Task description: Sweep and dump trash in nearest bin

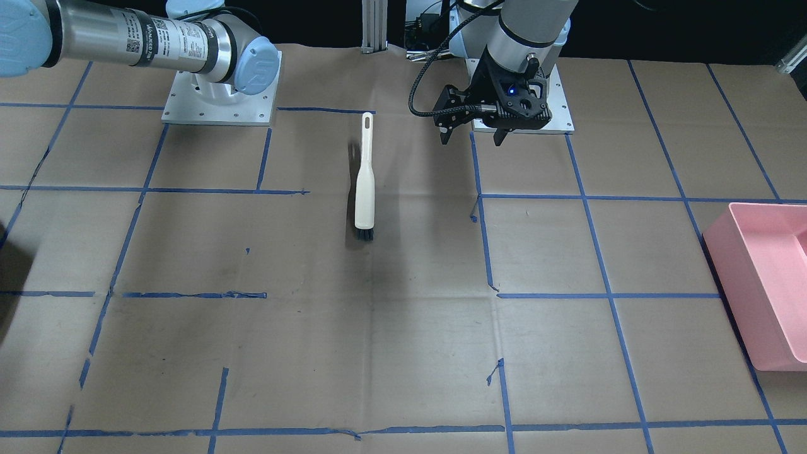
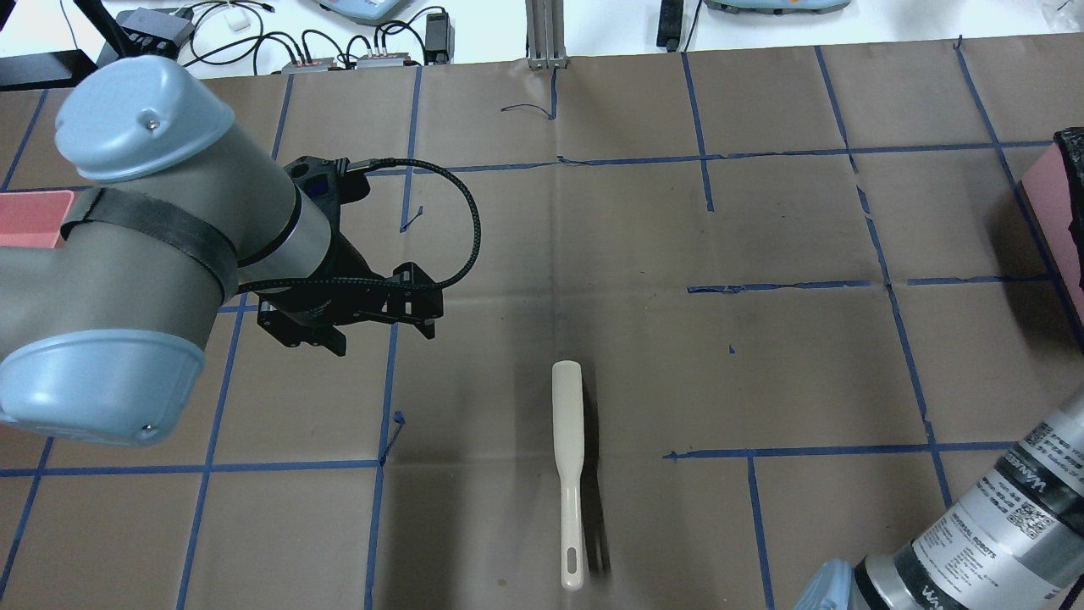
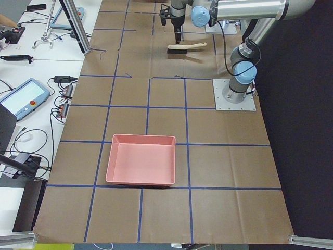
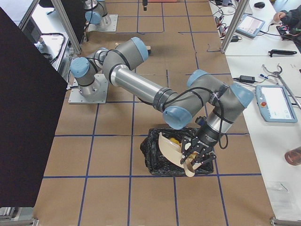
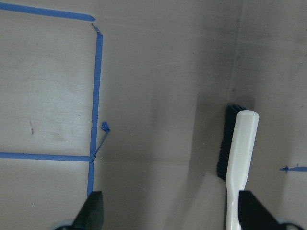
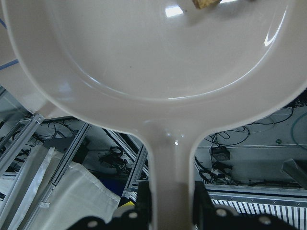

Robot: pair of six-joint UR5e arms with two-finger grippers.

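Presently, two grippers are on record. The right gripper [image 6: 170, 201] is clamped on the handle of one cream dustpan [image 6: 153, 62], with a finger [image 6: 143, 199] pressed to each side of that handle. The pan is tilted and stands out ahead of the fingers. One tan scrap [image 6: 206, 3] lies on the pan's surface at its far end. Directly below this gripper sits one black-lined bin [image 4: 153, 160], and the pan hangs over its opening. One yellow lump [image 4: 174, 140] shows just past the pan's rim, within the bin's outline. Whether it rests on the pan or in the liner cannot be told.

The left gripper [image 1: 471, 133] hangs above the table [image 1: 378, 353] with its jaws apart and nothing between them. One cream brush [image 1: 364, 183] with dark bristles lies flat on the table. It is near this gripper, on the side toward the other arm and apart from the fingers. Its handle end points toward the robot's base and its bristle end points away. One pink bin [image 1: 766, 277] stands well apart on the gripper's opposite, outer side. No trash shows in it in the exterior left view.
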